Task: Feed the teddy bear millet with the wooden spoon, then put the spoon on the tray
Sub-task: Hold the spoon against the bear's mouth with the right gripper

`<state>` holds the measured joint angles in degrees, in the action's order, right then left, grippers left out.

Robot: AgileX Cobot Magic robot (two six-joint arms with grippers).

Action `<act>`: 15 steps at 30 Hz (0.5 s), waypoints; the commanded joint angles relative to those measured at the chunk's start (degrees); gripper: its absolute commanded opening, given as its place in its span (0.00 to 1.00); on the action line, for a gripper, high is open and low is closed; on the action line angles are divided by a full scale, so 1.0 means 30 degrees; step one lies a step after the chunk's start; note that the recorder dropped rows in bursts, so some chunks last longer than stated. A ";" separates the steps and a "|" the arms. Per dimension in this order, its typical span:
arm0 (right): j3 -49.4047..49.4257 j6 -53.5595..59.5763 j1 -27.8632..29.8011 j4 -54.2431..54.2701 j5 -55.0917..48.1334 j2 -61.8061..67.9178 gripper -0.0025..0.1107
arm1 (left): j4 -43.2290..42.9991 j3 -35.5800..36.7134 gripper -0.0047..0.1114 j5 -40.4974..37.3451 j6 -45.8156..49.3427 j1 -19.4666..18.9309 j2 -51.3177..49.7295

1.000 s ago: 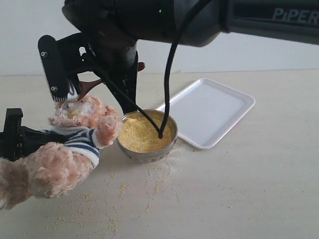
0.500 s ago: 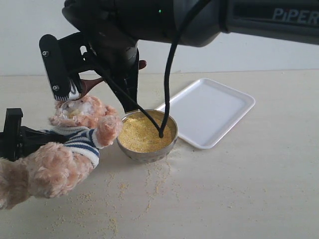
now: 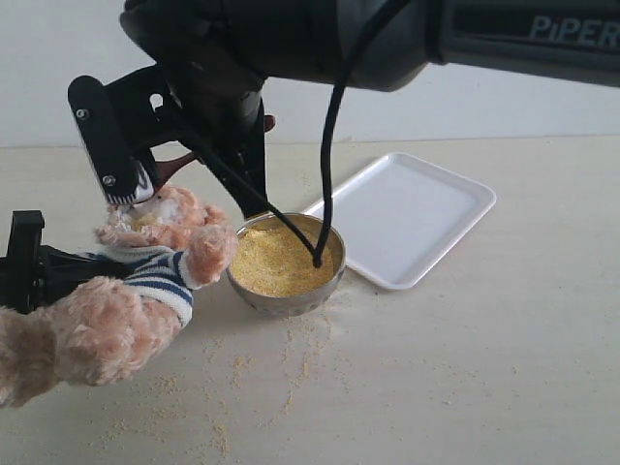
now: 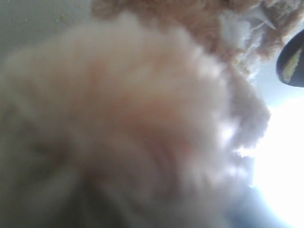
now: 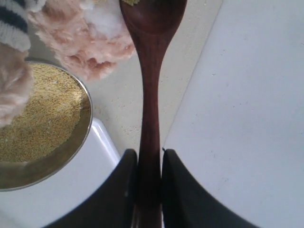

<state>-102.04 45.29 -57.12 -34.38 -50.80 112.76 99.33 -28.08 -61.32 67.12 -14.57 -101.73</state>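
The teddy bear point(image 3: 145, 281) lies at the left in its striped shirt, head point(image 3: 160, 218) raised beside the steel bowl point(image 3: 334, 276) of millet point(image 3: 276, 262). My right gripper point(image 3: 237, 145) reaches across, shut on the wooden spoon point(image 3: 177, 165). The spoon's bowl hovers just above the bear's muzzle point(image 5: 95, 38). In the right wrist view the black fingers point(image 5: 126, 180) clamp the spoon's handle point(image 5: 151, 95), and a few grains sit in its bowl. My left gripper point(image 3: 24, 257) holds the bear's body; fur point(image 4: 133, 118) fills the left wrist view and hides the jaws. The white tray point(image 3: 407, 213) lies right of the bowl.
Loose millet specks point(image 3: 291, 358) are scattered over the table in front of the bowl and near the bear. The right arm's dark body and a black cable point(image 3: 325, 174) hang over the bowl. A pale wall runs along the back.
The right gripper with the spoon has stayed nearly still over the bear's face. The bear, bowl and tray have not moved.
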 commanded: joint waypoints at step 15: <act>-0.0129 0.0581 0.0001 -0.1937 0.0804 -0.0027 0.02 | 0.0204 -0.0100 0.08 -0.0626 0.0031 -0.0017 -0.0038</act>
<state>-102.04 46.94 -57.12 -38.64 -48.48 112.76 99.33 -28.08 -61.32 67.12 -14.57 -101.73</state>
